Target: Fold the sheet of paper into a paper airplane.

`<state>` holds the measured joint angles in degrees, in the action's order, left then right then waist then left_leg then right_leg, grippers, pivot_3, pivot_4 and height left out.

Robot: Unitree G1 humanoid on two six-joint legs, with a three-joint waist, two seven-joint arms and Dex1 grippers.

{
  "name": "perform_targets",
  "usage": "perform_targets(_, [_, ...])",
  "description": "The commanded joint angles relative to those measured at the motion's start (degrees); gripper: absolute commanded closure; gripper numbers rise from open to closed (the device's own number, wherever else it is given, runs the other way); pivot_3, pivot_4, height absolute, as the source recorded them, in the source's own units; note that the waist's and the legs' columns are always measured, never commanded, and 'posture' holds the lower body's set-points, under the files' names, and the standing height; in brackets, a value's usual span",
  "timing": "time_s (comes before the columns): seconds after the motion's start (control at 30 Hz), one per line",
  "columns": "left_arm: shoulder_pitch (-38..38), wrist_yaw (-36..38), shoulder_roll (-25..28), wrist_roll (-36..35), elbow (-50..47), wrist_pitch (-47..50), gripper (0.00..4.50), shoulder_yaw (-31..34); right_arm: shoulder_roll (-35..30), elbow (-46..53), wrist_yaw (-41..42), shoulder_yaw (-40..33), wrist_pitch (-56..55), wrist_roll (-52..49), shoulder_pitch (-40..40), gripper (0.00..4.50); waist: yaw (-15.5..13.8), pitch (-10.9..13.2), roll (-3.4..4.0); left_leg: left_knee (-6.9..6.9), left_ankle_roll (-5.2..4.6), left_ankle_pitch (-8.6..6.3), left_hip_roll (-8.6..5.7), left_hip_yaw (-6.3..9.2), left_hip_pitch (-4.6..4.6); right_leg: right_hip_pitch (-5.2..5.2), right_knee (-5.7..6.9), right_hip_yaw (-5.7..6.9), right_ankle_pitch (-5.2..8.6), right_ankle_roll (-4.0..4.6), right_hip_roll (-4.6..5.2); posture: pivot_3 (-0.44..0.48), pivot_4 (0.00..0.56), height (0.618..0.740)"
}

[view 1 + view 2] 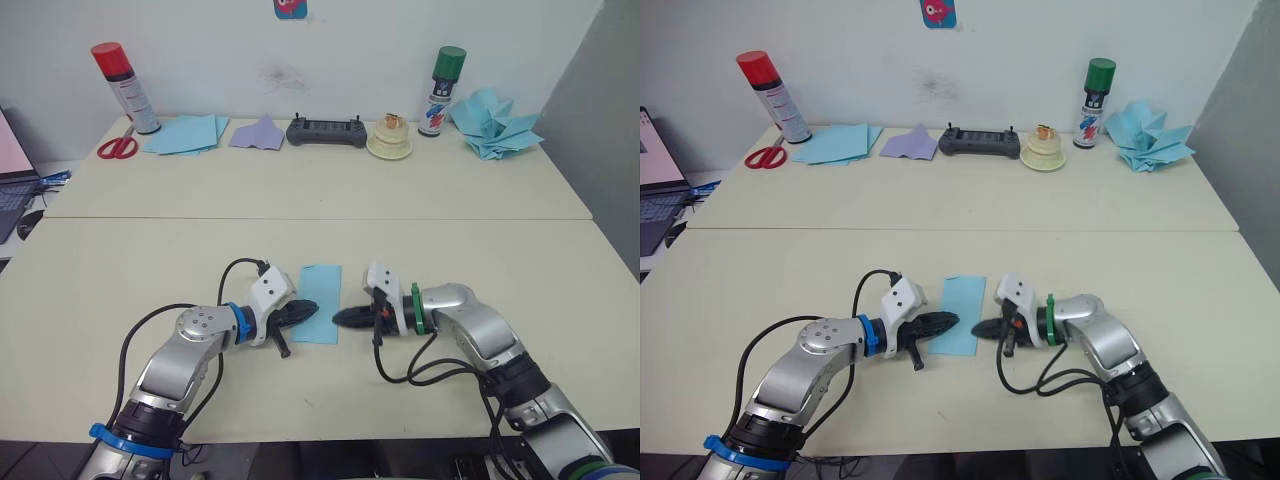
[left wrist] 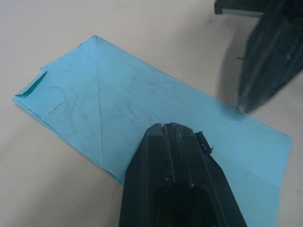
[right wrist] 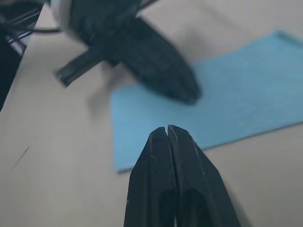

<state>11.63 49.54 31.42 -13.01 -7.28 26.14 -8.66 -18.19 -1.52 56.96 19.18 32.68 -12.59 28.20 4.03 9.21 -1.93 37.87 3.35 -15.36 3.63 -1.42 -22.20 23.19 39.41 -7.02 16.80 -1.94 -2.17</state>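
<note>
Near the front table edge, the sheet of paper (image 1: 320, 303) lies flat, folded narrow. Left gripper (image 1: 305, 309), fingers closed, presses its near left side, likely pinning it; right gripper (image 1: 343, 318), also closed, meets the near right edge.

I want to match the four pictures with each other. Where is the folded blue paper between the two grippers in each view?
Left eye view: paper lies low on the near table, between the left gripper and the right gripper.
Right eye view: same place.
Left wrist view: it spreads across the picture, under the shut fingers.
Right wrist view: it lies beyond the shut fingertips.
Shared landmark: the left gripper's tip on the paper.
</note>
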Motion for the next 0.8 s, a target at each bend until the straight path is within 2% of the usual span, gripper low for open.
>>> perform_targets(0.03, [0.0,0.2,1.1,0.0,2.4,1.3,4.5,0.8,2.1,-2.6,-4.6,-1.3,-2.5,1.3,1.0,4.47,0.2,0.0,0.0,0.0,0.0,0.0,0.0,0.0,-0.01,0.0,-0.02,0.01,0.0,0.0,0.0,0.0,0.15,0.74])
perform_targets(0.2, [1.3,0.1,1.4,-2.5,3.0,2.7,4.5,3.2,1.1,-6.9,-6.3,2.7,-5.3,6.4,0.7,4.47,0.4,0.0,0.03,0.01,0.0,0.0,-0.01,0.0,-0.19,0.08,-0.06,0.03,0.0,0.02,0.03,0.0,0.15,0.74])
perform_targets(0.47, [0.1,1.2,3.5,-11.8,2.5,8.9,4.5,13.9,0.5,-8.0,-6.2,3.5,-6.5,7.2,0.1,4.47,0.7,0.0,0.04,0.01,0.0,0.0,0.01,0.13,-0.23,0.09,-0.08,0.14,0.01,0.02,0.03,0.0,0.15,0.74])
perform_targets(0.57, [0.0,1.2,3.3,-11.7,2.1,9.0,4.5,13.5,0.6,-8.1,-6.2,3.3,-6.3,7.0,0.3,4.47,0.6,0.0,0.03,0.04,0.0,0.0,-0.03,0.15,-0.26,0.07,-0.09,0.17,0.0,0.01,0.09,0.0,0.15,0.74])
perform_targets(0.8, [0.2,0.0,1.2,-8.4,2.6,6.6,4.5,8.0,0.5,-8.5,-6.3,3.3,-6.1,7.1,0.6,4.47,0.7,0.0,0.03,0.04,0.01,0.0,-0.03,0.14,-0.26,0.07,-0.09,0.16,-0.01,0.01,0.09,0.0,0.15,0.74])
